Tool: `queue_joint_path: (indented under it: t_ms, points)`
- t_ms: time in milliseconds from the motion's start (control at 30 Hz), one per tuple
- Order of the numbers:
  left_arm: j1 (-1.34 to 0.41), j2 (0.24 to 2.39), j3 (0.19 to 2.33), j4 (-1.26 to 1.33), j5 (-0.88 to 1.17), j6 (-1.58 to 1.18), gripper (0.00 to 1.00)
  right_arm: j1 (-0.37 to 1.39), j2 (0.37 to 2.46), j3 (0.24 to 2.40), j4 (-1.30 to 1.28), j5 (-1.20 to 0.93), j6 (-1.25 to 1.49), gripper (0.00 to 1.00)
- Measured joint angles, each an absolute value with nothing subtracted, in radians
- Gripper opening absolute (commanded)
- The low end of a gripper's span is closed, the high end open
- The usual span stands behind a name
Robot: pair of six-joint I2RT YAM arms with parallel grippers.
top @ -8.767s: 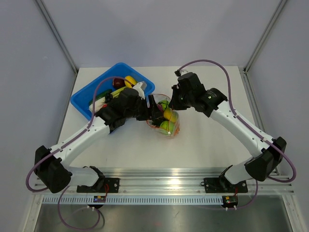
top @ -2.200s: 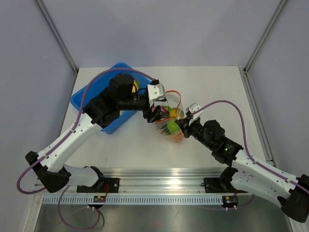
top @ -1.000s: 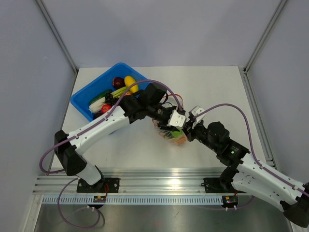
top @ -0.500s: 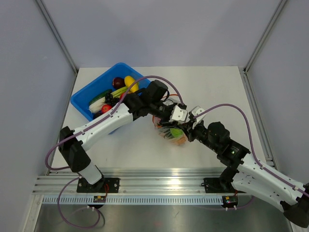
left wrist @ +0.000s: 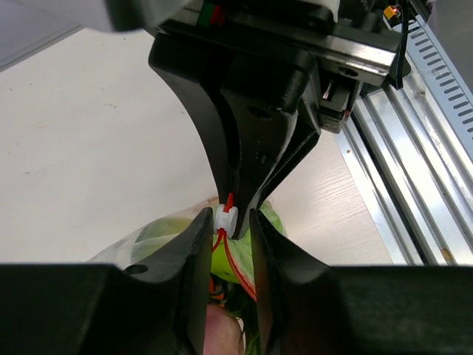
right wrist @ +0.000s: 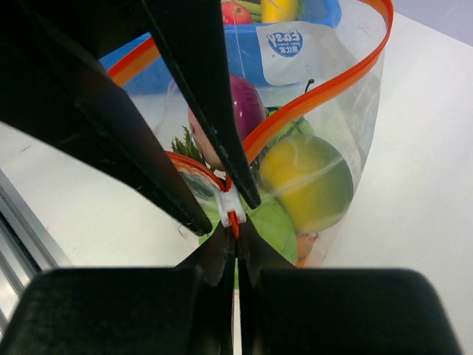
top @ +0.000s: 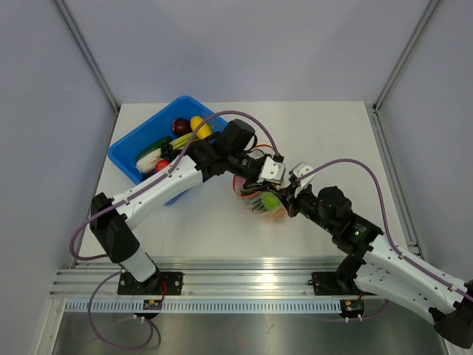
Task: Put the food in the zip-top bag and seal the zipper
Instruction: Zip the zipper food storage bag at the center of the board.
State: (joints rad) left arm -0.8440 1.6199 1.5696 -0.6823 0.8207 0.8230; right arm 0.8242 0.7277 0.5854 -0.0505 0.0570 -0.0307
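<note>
1. We see the zip-top bag at the tabletop's middle, its zipper running toward the far left corner and gaping in a loop.
2. Both arms stretch inward to its near end. The left end effector closes on the white slider, and the right end effector clamps the strip beside it.
3. Clear film shows food inside.

Soft, even light from above leaves the white table bright, with faint shadows under the arms and a glare streak on the metal rail. In the wrist views the left claw and right claw are dark, blurred silhouettes, while the zipper glows sharp.
</note>
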Motion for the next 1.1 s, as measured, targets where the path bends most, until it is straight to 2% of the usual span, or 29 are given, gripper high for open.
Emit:
queue_joint_path:
  t_ms: [67,200,300,467,533,733,800,900,933,967,1100]
  points:
    - [-0.844,1.628,1.586,-0.688,0.824,0.819,0.19,0.824,0.729,0.587,-0.051,0.054,-0.031,0.0]
    - [-0.84,1.643,1.614,-0.717,0.831,0.812,0.0,0.824,0.743,0.602,-0.065,0.051,-0.035,0.0]
    - [-0.839,1.647,1.618,-0.73,0.834,0.811,0.0,0.824,0.749,0.609,-0.078,0.051,-0.04,0.0]
    - [-0.839,1.647,1.618,-0.734,0.839,0.812,0.0,0.824,0.741,0.613,-0.097,0.054,-0.05,0.2]
    - [-0.839,1.647,1.618,-0.734,0.841,0.812,0.0,0.825,0.728,0.614,-0.105,0.062,-0.056,0.25]
    - [-0.832,1.647,1.618,-0.734,0.852,0.811,0.0,0.825,0.721,0.63,-0.117,0.067,-0.069,0.31]
    - [-0.83,1.647,1.618,-0.734,0.854,0.81,0.0,0.825,0.733,0.635,-0.117,0.064,-0.071,0.3]
    - [-0.829,1.647,1.618,-0.733,0.857,0.807,0.0,0.825,0.762,0.64,-0.117,0.057,-0.071,0.2]
    - [-0.828,1.647,1.618,-0.733,0.857,0.807,0.0,0.825,0.77,0.642,-0.117,0.053,-0.072,0.08]
    - [-0.827,1.647,1.618,-0.733,0.856,0.807,0.0,0.825,0.778,0.645,-0.116,0.047,-0.075,0.01]
    - [-0.822,1.647,1.618,-0.735,0.856,0.805,0.0,0.825,0.786,0.648,-0.109,0.049,-0.066,0.0]
